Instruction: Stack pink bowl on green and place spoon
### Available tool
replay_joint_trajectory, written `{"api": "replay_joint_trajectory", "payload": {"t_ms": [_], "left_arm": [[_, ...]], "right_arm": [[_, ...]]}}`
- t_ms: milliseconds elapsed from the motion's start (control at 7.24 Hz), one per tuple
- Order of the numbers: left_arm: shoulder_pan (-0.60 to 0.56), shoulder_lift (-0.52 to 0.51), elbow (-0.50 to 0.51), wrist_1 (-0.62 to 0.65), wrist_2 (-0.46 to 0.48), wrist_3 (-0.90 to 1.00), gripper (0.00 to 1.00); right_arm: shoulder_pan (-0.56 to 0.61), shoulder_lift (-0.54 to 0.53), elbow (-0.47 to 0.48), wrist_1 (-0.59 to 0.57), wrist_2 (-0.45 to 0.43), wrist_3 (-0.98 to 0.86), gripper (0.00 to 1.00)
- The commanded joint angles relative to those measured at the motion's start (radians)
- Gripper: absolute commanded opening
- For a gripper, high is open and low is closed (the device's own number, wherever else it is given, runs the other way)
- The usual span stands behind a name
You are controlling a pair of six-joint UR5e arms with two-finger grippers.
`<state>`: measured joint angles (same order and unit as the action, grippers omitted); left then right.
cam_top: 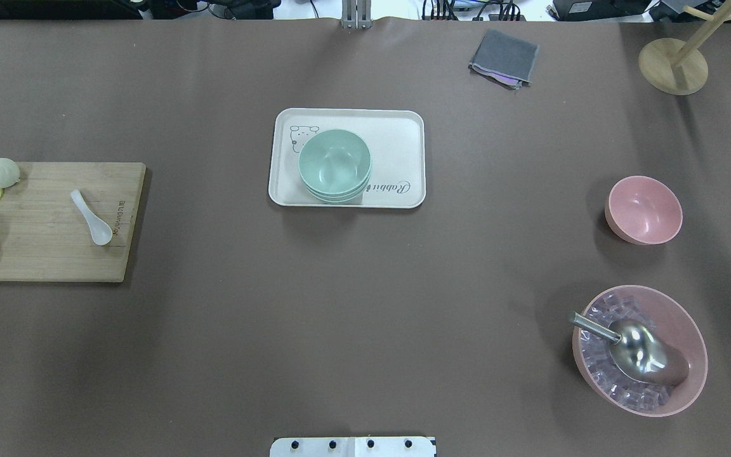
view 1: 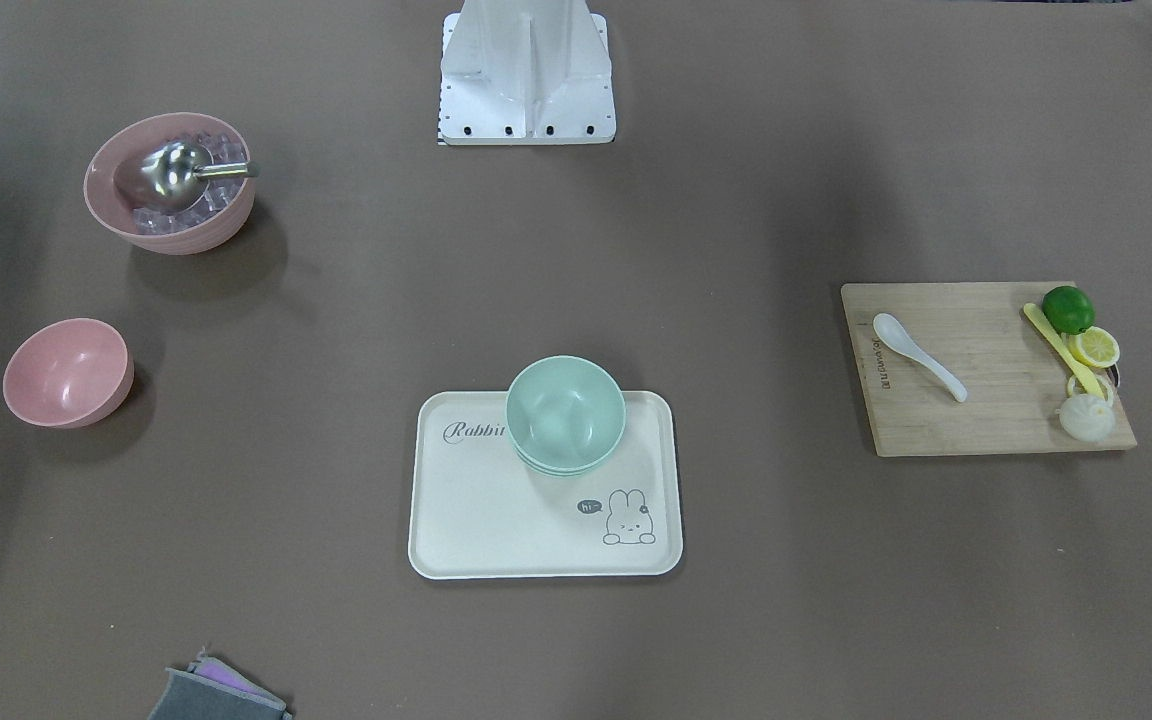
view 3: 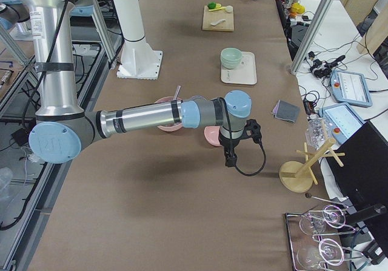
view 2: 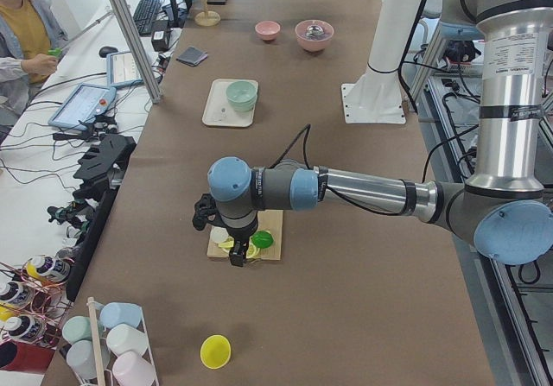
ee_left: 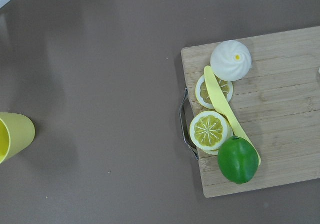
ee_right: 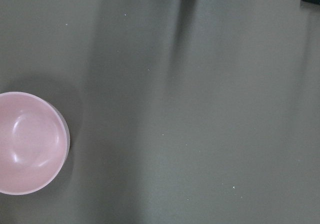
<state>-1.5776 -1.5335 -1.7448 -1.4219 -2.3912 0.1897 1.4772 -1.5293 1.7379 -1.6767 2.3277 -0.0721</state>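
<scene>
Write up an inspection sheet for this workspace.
Surface: brown table, no spills seen.
Job's things: empty pink bowl upright on the table; green bowls stacked on the tray; white spoon on the cutting board.
Clutter: big pink bowl of ice with a metal scoop; lime, lemon slices and bun on the board; grey cloth; yellow cup.
Hands: left hand above the board's fruit end; right hand near the pink bowl; open or shut, cannot tell.
Cables: black cable looping at the right wrist.
Surroundings: operator at the side bench; wooden rack.
</scene>
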Motion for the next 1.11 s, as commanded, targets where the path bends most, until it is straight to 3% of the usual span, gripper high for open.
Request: {"api": "replay_joint_trajectory", "payload": {"t_ms": [0, 967], "left_arm": [[0.001, 0.001, -0.004, -0.002, -0.003, 0.007, 0.98], [0.002, -0.004, 0.005, -0.003, -0.003, -0.001, 0.98]], "right_arm": [[0.000, -0.002, -0.003, -0.001, 0.015, 0.002, 1.00], [0.000, -0.003, 0.003, 0.002, 0.024, -0.003, 1.00]]}}
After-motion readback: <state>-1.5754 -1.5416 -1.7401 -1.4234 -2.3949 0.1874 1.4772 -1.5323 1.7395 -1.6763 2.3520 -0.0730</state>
